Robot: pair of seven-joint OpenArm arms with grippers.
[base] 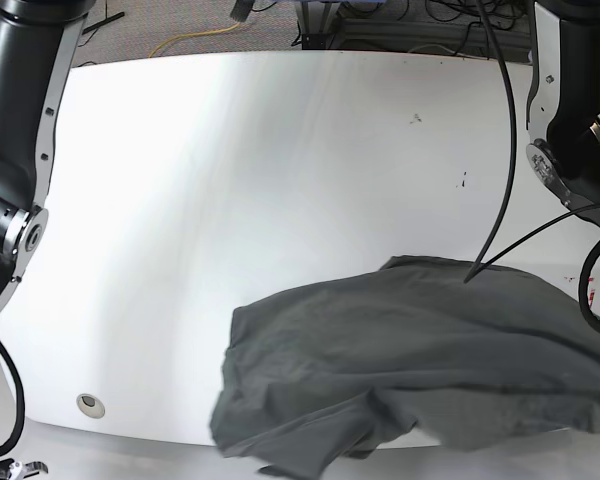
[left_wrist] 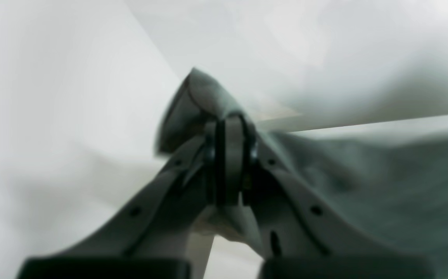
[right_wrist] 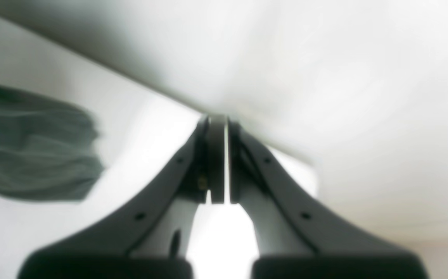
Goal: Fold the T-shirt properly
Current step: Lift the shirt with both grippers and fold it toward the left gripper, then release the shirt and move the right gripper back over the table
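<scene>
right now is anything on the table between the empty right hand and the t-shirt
Nothing visible. In the right wrist view the shut right hand has only bare white table between it and the T-shirt. The left hand is pinching the fabric.

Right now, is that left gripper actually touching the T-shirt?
Touching. The left wrist view shows the left gripper shut on a fold of the T-shirt, the dark fabric bunched around its tips.
</scene>
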